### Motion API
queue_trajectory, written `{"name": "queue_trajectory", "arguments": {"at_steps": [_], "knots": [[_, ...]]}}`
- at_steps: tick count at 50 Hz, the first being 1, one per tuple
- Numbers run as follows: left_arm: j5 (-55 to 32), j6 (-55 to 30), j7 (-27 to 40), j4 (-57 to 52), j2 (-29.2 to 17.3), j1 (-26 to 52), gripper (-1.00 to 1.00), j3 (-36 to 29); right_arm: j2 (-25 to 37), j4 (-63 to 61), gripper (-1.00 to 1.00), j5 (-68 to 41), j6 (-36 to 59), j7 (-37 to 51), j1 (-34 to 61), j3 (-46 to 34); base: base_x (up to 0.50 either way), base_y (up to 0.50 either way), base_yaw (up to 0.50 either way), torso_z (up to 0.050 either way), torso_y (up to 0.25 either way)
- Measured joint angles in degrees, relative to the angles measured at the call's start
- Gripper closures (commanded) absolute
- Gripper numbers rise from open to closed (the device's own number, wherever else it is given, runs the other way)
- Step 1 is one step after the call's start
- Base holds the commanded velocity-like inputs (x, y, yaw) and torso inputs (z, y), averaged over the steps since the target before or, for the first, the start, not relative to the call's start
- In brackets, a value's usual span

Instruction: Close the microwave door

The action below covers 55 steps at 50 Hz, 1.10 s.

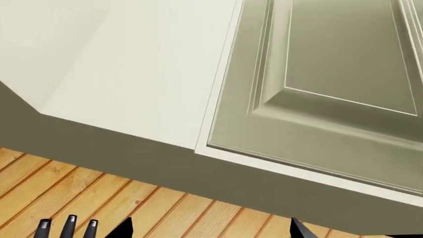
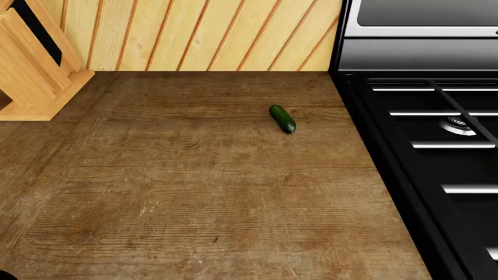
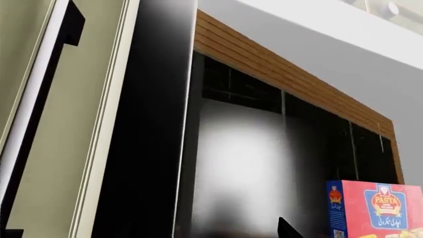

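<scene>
In the right wrist view a glossy black panel (image 3: 155, 129) fills the middle, with a dark glass face (image 3: 264, 148) beside it that carries a blurred pale reflection; this looks like the microwave and its door, seen close up. I cannot tell how far the door stands open. Of my right gripper (image 3: 208, 234) only one dark fingertip (image 3: 288, 229) shows, far off centre and close to that glass. My left gripper (image 1: 211, 230) is open and holds nothing, its tips in front of a wooden wall below a cabinet. The head view shows neither the microwave nor the grippers.
A pasta box (image 3: 373, 210) stands beside the glass. A long black handle (image 3: 39, 104) runs down a grey-green cabinet door. The head view shows a wooden counter (image 2: 195, 192) with a cucumber (image 2: 283, 118), a knife block (image 2: 35, 64) and a black stove (image 2: 444, 146).
</scene>
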<state>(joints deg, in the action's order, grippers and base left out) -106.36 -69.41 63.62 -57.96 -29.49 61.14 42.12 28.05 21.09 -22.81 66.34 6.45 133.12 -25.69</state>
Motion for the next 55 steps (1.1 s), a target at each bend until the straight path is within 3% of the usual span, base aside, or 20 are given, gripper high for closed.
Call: {"name": "queue_trajectory", "arguments": {"at_steps": [43, 55], "knots": [[-1.63, -0.71, 1.32, -0.3, 0.16, 0.35, -1.0, 0.13, -0.83, 9.95, -1.0, 6.67, -4.29, -7.62, 1.22, 2.22, 0.0, 0.0, 0.0, 0.0, 0.0], [-1.99, -0.98, 1.57, -0.41, 0.12, 0.38, -1.0, 0.33, -3.99, 15.22, -1.0, 19.43, -2.4, -15.78, 1.84, 10.12, 0.0, 0.0, 0.0, 0.0, 0.0]]}}
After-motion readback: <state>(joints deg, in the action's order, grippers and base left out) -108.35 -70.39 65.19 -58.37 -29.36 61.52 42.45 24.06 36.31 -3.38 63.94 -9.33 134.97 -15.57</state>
